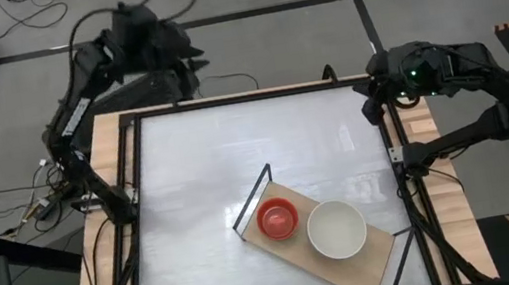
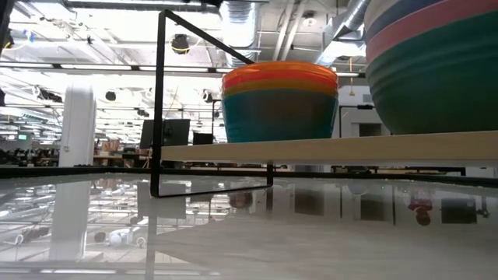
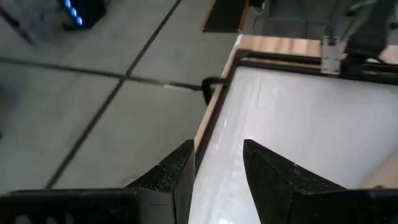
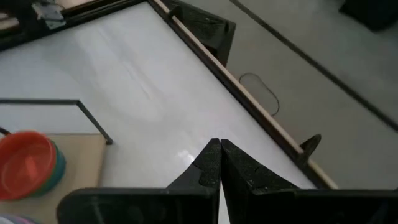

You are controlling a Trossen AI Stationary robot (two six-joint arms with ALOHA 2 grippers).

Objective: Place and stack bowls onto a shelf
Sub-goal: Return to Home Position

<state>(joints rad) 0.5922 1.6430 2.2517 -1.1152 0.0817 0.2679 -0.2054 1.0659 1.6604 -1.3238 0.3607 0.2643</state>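
Note:
Two stacks of bowls stand on the light-wood shelf [image 1: 353,259] with its thin black frame, near the table's near edge. One stack has a red bowl [image 1: 277,218] on top, over orange and teal ones in the low view [image 2: 280,101]. The other has a white bowl [image 1: 336,228] on top, over blue, pink and dark green ones [image 2: 436,62]. My left gripper [image 3: 217,155] is partly open, in motion beyond the table's far left corner. My right gripper [image 4: 220,149] is shut and empty, at the table's far right corner. The red stack [image 4: 28,165] shows in the right wrist view.
The white tabletop [image 1: 236,155] has wooden edges and a black metal rim. The shelf's black frame upright [image 2: 162,101] rises at its left end. Cables and a laptop lie off the table to the left.

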